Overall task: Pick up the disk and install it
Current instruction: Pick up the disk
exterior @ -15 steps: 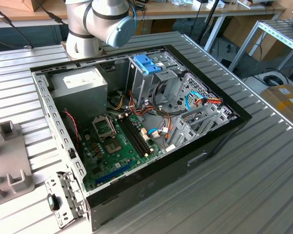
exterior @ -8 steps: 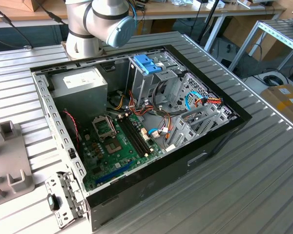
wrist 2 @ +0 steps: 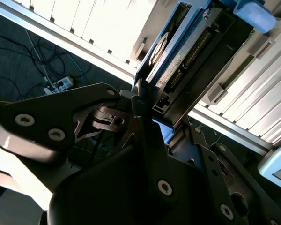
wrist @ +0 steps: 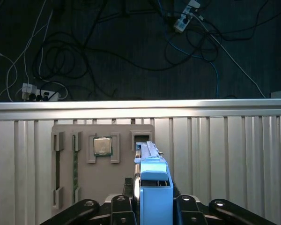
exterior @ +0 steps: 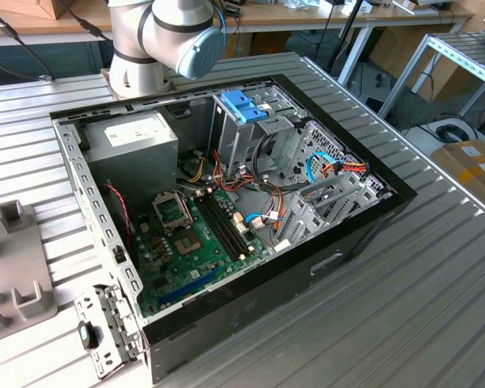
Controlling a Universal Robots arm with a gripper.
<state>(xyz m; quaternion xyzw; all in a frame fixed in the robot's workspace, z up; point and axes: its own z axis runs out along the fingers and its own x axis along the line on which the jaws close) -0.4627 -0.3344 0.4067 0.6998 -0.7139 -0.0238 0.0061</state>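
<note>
The disk [wrist 2: 178,58] is a dark flat drive with a pale label, framed by a light-blue carrier rail. In the second wrist view it is seen edge-on, running away from my gripper [wrist 2: 154,117], whose dark fingers [wrist 2: 105,117] close on its near end. In the first wrist view the disk's light-blue carrier [wrist: 152,176] stands between the finger linkages of the gripper [wrist: 152,199]. Its far end points at an upright slot [wrist: 140,138] on a grey fixture plate [wrist: 126,164]. Whether it still touches that slot I cannot tell.
The open computer case [exterior: 364,234] lies on the ribbed metal table [exterior: 436,307], with a deeper-blue latch [exterior: 244,105] on a silver drive cage and the arm's base [exterior: 158,40] behind it. The fixture plate [exterior: 16,275] sits at the exterior view's left. It holds a processor [wrist: 103,146] and memory sticks [wrist: 75,161]. Cables lie on the floor past the table edge [wrist: 140,105].
</note>
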